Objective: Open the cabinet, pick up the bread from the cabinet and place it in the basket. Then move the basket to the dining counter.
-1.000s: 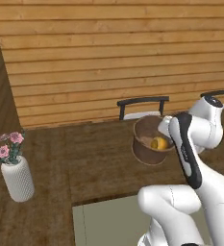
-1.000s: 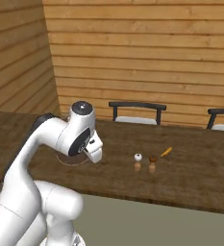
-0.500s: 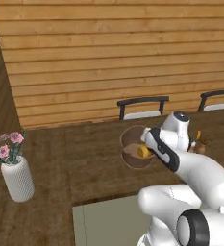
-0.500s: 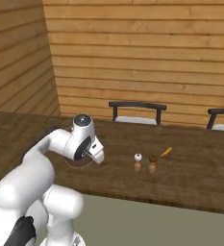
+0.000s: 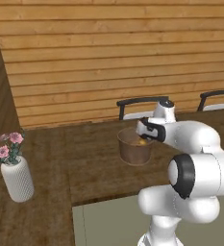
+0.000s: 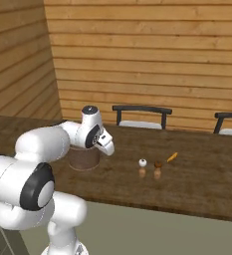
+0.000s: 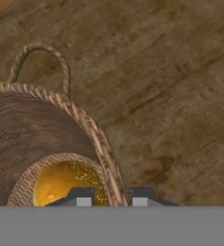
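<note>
The hand (image 7: pixel 108 197) is clamping the rim of the light, stiff woven basket (image 5: pixel 135 149) at its 3 o'clock edge, the bread (image 7: pixel 68 185) lying inside, basket sitting on the dark worktop (image 6: pixel 197 179).

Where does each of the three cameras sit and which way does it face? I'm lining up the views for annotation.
Left base view: behind the arm to its left, looking forward and down at the dining counter, basket, flower vase and plank wall; the arm rises at lower right.
Right base view: behind to the right, over the same counter; the arm rises at lower left, hiding part of the basket.
Hand view: on the hand, looking down along the jaws at the basket rim and the bread inside; the fingertips straddle the rim.
Shared: both base views show the basket, counter and chairs.
</note>
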